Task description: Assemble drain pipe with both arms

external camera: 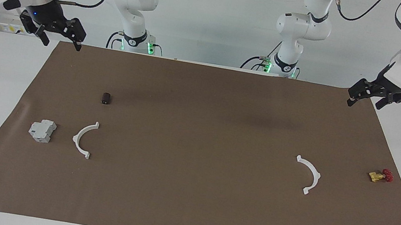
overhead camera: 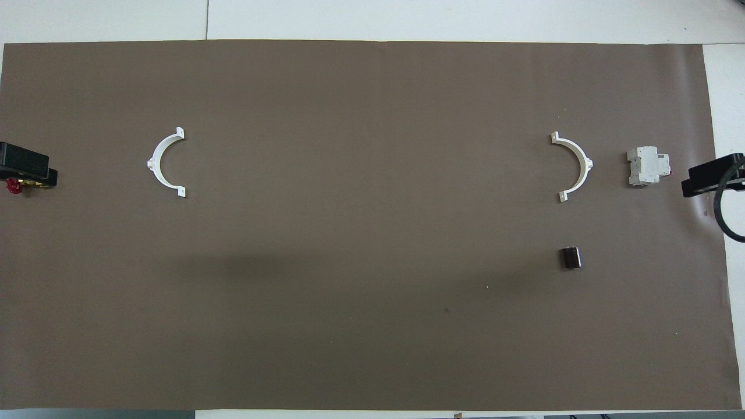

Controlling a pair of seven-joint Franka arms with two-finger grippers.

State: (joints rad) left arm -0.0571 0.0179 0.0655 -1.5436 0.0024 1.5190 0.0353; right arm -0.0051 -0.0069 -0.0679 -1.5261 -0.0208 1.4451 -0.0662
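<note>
The drain pipe lies in two separate white half-ring arcs on the brown mat. One arc (external camera: 83, 138) (overhead camera: 576, 166) lies toward the right arm's end, the other (external camera: 310, 175) (overhead camera: 163, 163) toward the left arm's end, and their open sides face each other. My right gripper (external camera: 60, 42) (overhead camera: 713, 177) hangs open and empty over the mat's short edge at its own end. My left gripper (external camera: 365, 102) (overhead camera: 28, 166) hangs open and empty over the mat's short edge at its end. Both arms wait, well apart from the arcs.
A grey boxy block (external camera: 42, 131) (overhead camera: 646, 166) lies beside the arc at the right arm's end. A small dark cylinder (external camera: 106, 98) (overhead camera: 570, 258) lies nearer to the robots than that arc. A brass valve with a red handle (external camera: 380, 175) (overhead camera: 13, 186) lies beside the other arc.
</note>
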